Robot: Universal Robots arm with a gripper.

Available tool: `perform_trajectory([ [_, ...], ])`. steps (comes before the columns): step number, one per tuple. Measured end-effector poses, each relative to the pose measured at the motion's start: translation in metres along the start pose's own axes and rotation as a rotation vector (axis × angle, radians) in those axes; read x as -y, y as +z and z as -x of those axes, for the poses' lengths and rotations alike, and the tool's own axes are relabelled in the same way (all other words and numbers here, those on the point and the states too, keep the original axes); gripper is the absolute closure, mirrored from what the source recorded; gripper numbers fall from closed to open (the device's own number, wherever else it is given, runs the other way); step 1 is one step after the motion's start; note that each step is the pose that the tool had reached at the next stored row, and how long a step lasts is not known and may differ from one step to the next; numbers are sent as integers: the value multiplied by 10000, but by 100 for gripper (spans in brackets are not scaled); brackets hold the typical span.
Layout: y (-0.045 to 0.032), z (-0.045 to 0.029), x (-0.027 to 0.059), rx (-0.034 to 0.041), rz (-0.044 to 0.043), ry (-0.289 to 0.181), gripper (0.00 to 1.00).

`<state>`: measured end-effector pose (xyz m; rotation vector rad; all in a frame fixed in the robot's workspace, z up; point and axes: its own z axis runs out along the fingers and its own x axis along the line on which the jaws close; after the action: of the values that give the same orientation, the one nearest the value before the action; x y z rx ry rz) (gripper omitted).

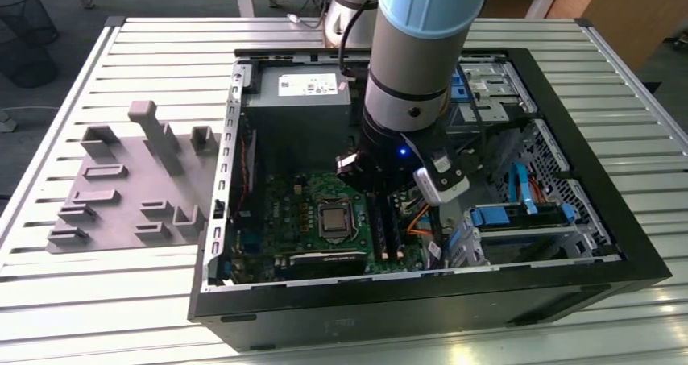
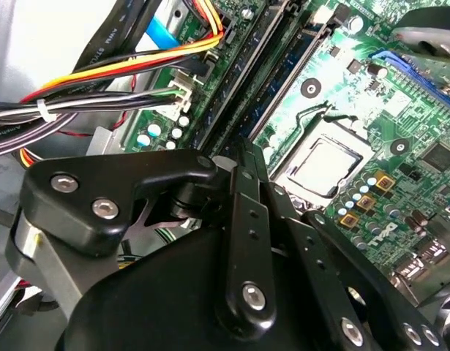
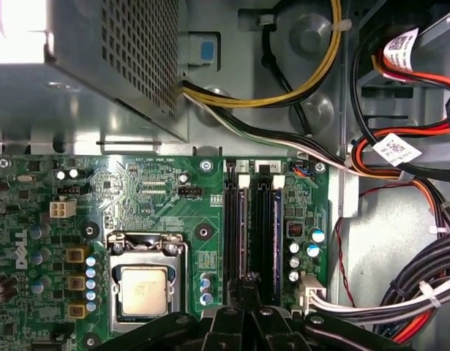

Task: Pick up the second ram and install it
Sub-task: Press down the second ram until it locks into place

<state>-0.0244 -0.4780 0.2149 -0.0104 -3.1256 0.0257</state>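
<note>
Inside the open computer case [image 1: 430,300] lies the green motherboard [image 1: 306,212]. Two blue ram sticks stand on edge in its black memory slots. One [image 3: 240,219] is on the processor side and also appears in the second wrist view [image 2: 287,58]; the other [image 3: 276,219] is on the cable side. Which of them is the second ram I cannot tell. My gripper [image 3: 246,287] [image 2: 243,155] [image 1: 387,208] is shut, with its black fingers pressed together over the slots, closest to the processor-side stick. Whether the tips touch it is hidden.
The processor [image 3: 143,289] sits beside the slots. The power supply [image 1: 306,87] fills the case's far end. Thick cable bundles [image 3: 422,292] [image 2: 100,95] run close to the slots. Blue drive brackets [image 1: 505,216] stand at the exterior view's right. A grey fixture plate [image 1: 129,180] lies outside the case.
</note>
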Motion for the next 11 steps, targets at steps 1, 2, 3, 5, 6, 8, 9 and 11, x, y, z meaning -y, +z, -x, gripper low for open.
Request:
perform_trajectory([
  [1, -9, 0, -1, 4, 11, 0, 89],
  [2, -24, 0, -1, 12, 34, 0, 89],
  [3, -45, 1, -4, 18, 54, 0, 89],
  [5, -121, -2, 3, 8, 25, 0, 89],
  [6, -157, -3, 3, 8, 25, 0, 89],
  [8, -235, -4, 5, 8, 23, 0, 89],
  [9, -273, -5, 6, 7, 21, -1, 89],
  [11, -339, -6, 7, 7, 23, 0, 89],
])
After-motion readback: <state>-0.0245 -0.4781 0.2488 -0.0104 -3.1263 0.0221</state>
